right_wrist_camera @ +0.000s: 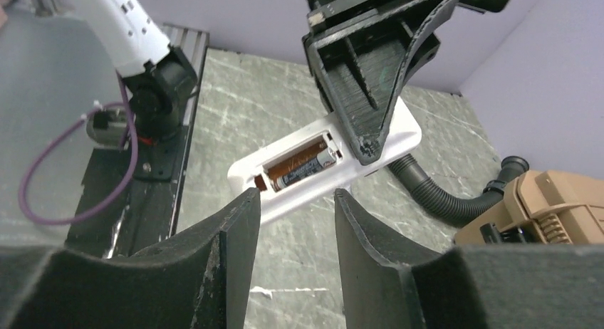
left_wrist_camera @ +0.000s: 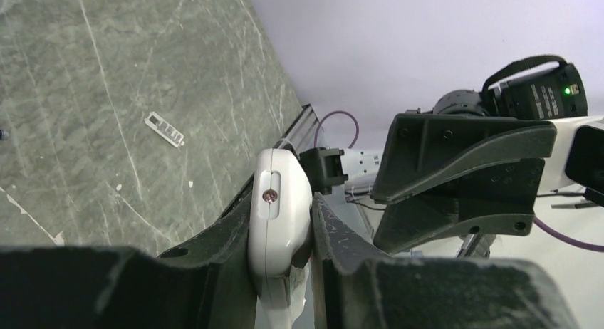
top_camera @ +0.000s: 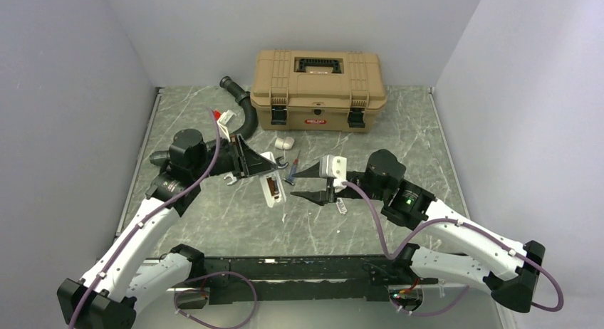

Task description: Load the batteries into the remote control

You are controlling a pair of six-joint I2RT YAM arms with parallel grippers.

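Observation:
My left gripper (top_camera: 262, 169) is shut on the white remote control (top_camera: 273, 186) and holds it above the table. In the left wrist view the remote's end (left_wrist_camera: 279, 215) is clamped between the jaws. In the right wrist view the remote (right_wrist_camera: 399, 133) faces up with its battery bay open, and a copper-and-black battery (right_wrist_camera: 303, 165) lies in it. The left fingers (right_wrist_camera: 370, 80) grip its far end. My right gripper (top_camera: 295, 184) is open and empty, just right of the remote, with its jaws (right_wrist_camera: 292, 201) spread short of the bay.
A small flat white piece (top_camera: 341, 204) lies on the table under the right gripper, also in the left wrist view (left_wrist_camera: 164, 129). A tan toolbox (top_camera: 318, 89), a black hose (top_camera: 246, 112), a stubby white cylinder (top_camera: 285, 142) and a wrench (top_camera: 231, 178) lie behind.

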